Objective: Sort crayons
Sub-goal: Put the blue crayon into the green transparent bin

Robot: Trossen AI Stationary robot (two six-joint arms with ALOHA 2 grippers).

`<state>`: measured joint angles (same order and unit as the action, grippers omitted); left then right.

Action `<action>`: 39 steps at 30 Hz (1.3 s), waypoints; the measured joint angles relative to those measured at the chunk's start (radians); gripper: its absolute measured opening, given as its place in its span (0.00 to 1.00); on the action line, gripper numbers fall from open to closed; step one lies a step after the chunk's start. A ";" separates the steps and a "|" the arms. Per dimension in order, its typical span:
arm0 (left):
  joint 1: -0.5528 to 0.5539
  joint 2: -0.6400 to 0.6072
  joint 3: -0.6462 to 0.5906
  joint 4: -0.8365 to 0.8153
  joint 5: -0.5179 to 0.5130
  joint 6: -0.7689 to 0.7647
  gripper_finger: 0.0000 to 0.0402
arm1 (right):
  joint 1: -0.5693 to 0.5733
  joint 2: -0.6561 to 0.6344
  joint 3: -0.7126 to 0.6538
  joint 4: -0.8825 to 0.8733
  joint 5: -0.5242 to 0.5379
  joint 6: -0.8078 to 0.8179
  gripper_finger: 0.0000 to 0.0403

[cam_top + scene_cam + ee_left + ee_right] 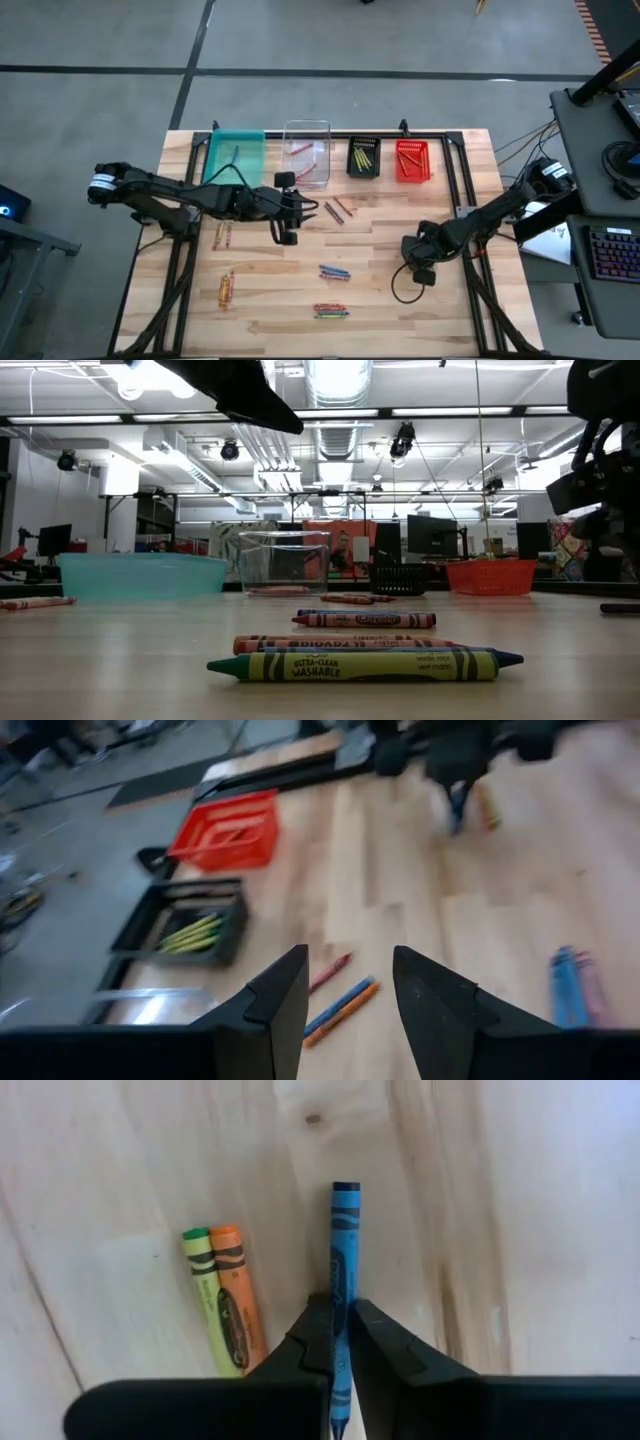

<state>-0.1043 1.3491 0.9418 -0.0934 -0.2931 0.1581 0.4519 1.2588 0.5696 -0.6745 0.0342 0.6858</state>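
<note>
Crayons lie scattered on the wooden table: a pair [222, 235] and another pair [226, 288] at the left, small groups [335, 272] [332, 311] in the middle and some [338, 210] near the bins. My right gripper [422, 266] points down at the table's right part, shut on a blue crayon [343, 1240]. A yellow-green crayon [208, 1295] and an orange crayon [238, 1295] lie flat beside it. My left gripper [350, 990] hovers open above the table's middle, over a blue-and-orange pair of crayons [340, 1005], touching nothing. My right gripper pinches the blue crayon between its two fingertips, on the two long sides of its shaft [341, 1295], nearer the pointed end [335, 1425]. The fingers come from above, pointing down. The crayon lies level along the wood; whether it is lifted clear, I cannot tell.
Along the far edge stand a teal bin [235, 155], a clear bin [307, 150], a black bin [363, 157] with yellow crayons and a red bin [412, 160]. Black frame rails run along the table's sides. Several crayons lie on the wood between the two arms.
</note>
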 joint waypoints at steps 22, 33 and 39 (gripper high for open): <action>0.000 0.035 -0.234 0.716 0.210 0.024 0.32 | -0.218 -0.180 0.049 0.882 0.244 -0.685 0.02; 0.000 0.103 -0.234 0.864 0.217 0.012 0.32 | -0.329 -0.018 0.049 1.280 0.021 -0.863 0.02; 0.000 0.148 -0.234 0.922 0.236 0.006 0.32 | -0.351 0.009 0.049 1.350 0.000 -0.890 0.02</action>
<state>-0.1047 1.4970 0.7078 0.8286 -0.0572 0.1643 0.1007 1.2678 0.6189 0.6760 0.0341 -0.2046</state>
